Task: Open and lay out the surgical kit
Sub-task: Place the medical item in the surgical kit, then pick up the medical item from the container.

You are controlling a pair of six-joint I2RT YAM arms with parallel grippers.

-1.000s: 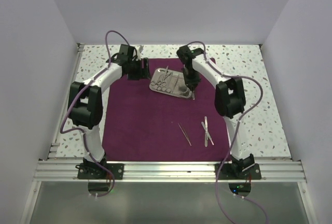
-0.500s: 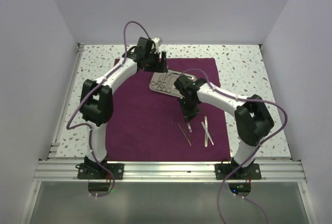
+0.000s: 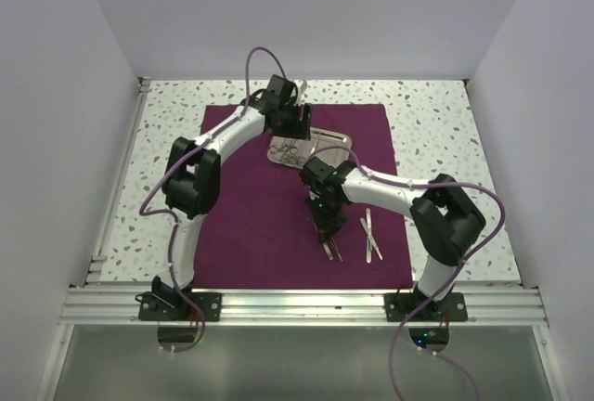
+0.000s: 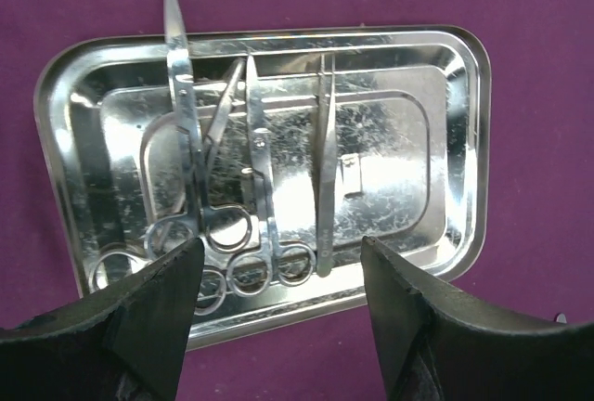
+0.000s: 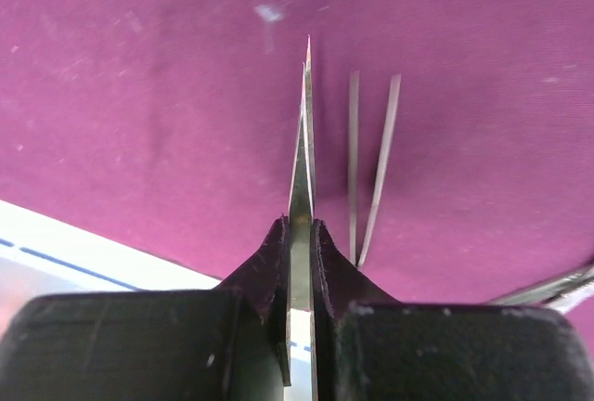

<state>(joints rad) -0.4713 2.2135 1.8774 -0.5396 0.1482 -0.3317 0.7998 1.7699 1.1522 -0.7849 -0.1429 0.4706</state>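
The dark purple cloth (image 3: 251, 215) lies spread flat. The steel tray (image 3: 342, 140) sits at its far side, and its rim (image 4: 469, 141) fills the left wrist view. In it lie ring-handled scissors (image 4: 186, 150), ring-handled forceps (image 4: 260, 169) and tweezers (image 4: 325, 178). My left gripper (image 3: 291, 134) is open and empty above the tray's near rim (image 4: 283, 280). My right gripper (image 3: 326, 232) is shut on a thin pointed silver instrument (image 5: 303, 141), held low over the cloth. Thin tweezers (image 5: 371, 160) lie just right of it. Another pair of instruments (image 3: 371, 237) lies crossed further right.
The speckled tabletop (image 3: 436, 113) surrounds the cloth. An aluminium rail (image 3: 297, 303) runs along the near edge by the arm bases. White walls stand on three sides. The cloth's near edge and pale surface (image 5: 74, 243) show at the lower left of the right wrist view.
My right gripper has moved from the tray toward the near part of the cloth, carrying the thin instrument. My left gripper has swung right, over the tray.
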